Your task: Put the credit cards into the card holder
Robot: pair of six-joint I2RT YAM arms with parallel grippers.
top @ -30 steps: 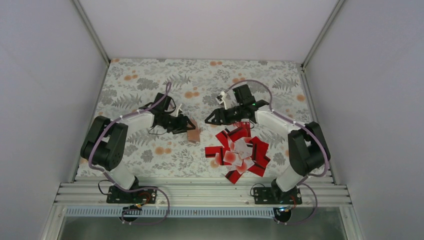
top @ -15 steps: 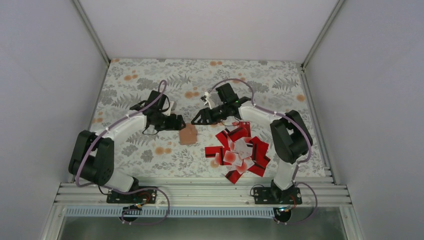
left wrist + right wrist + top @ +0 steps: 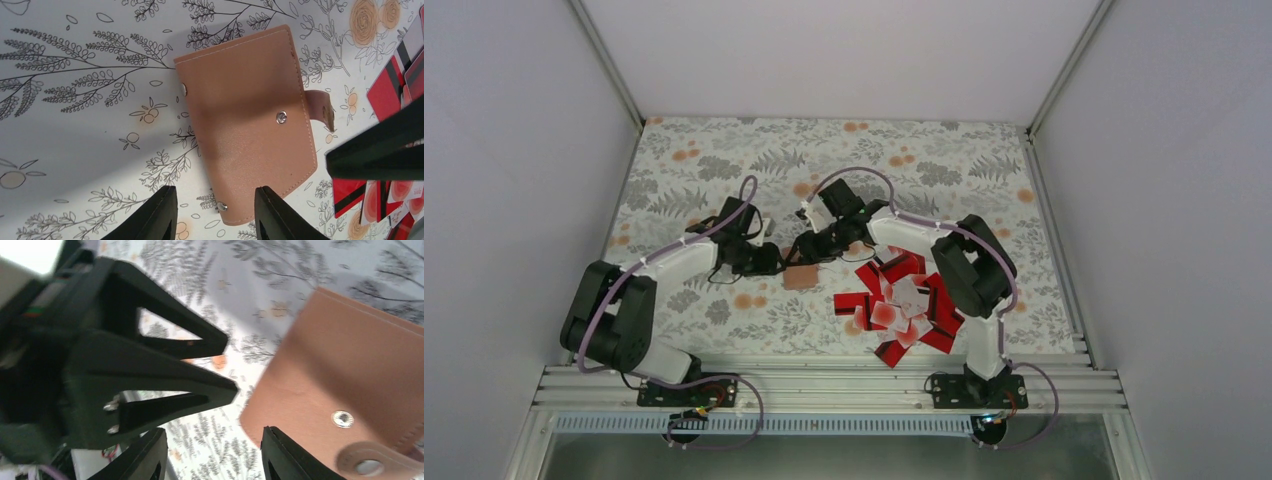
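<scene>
Card holder: the flat tan-brown leather-like card holder (image 3: 247, 120) lies closed on the floral-patterned table (image 3: 684, 160), just left of the card pile, with its snap strap sticking out loose.
Credit cards: the thin red and white credit cards (image 3: 904, 305) sit fanned in a heap.
Left gripper (image 3: 215, 190): spread, empty, at the holder's edge.
Right gripper (image 3: 212, 432): spread, empty, just beside the strap side.
Handling: I judge the holder light, supple and likely to slide.
Hold: I'd pin one edge and lift the cover by the strap.
</scene>
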